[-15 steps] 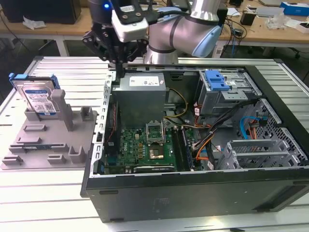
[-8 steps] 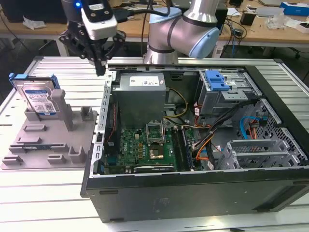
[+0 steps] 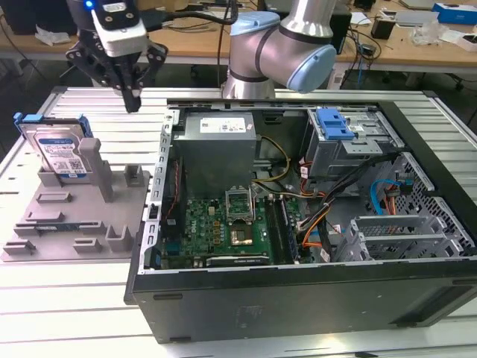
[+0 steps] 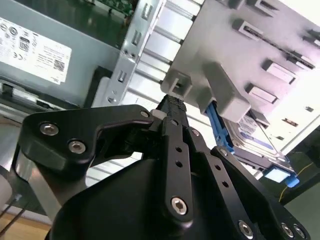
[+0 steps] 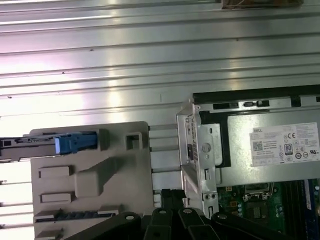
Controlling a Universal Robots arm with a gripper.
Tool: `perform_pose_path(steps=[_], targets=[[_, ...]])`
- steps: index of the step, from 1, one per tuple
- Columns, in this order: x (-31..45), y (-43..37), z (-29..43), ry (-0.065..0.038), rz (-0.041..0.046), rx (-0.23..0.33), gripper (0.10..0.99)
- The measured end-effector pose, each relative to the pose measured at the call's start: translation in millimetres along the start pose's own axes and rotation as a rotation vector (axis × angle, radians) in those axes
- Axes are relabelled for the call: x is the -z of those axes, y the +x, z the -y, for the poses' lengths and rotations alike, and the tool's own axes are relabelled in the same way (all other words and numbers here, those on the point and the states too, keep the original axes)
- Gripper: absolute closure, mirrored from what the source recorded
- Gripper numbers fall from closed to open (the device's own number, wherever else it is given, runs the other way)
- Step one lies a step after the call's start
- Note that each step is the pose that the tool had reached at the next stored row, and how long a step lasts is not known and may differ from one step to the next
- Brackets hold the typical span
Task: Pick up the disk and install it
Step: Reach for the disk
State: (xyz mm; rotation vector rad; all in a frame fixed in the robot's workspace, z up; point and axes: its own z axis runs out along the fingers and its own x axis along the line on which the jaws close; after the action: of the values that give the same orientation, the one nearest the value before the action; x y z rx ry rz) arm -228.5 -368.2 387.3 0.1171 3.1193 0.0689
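While the disk stood upright in the grey tray at the exterior view's left, I noted my gripper hovering nearby, fingers pressed together, empty.

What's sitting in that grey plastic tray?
The disk stands on edge in the grey tray, beside a tall post. Its lower edge is hidden by the tray's holder.

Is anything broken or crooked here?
Nothing stands out. The disk stands on edge in the grey tray, the computer case lies open, and the gripper hangs near the tray, holding nothing.
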Motion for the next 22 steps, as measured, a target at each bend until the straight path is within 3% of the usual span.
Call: perform_pose_path(steps=[5,12,18,22], targets=[[-1.8,20.1,-6.4,0.0,-0.0013,0.0,0.98],[-6.7,66.9,-18.6,0.001,-0.0058,0.0,0.98],[-9.0,93.9,-25.7,0.001,-0.01,0.0,0.98],[-9.8,107.0,-29.0,0.001,-0.0132,-0.001,0.98]])
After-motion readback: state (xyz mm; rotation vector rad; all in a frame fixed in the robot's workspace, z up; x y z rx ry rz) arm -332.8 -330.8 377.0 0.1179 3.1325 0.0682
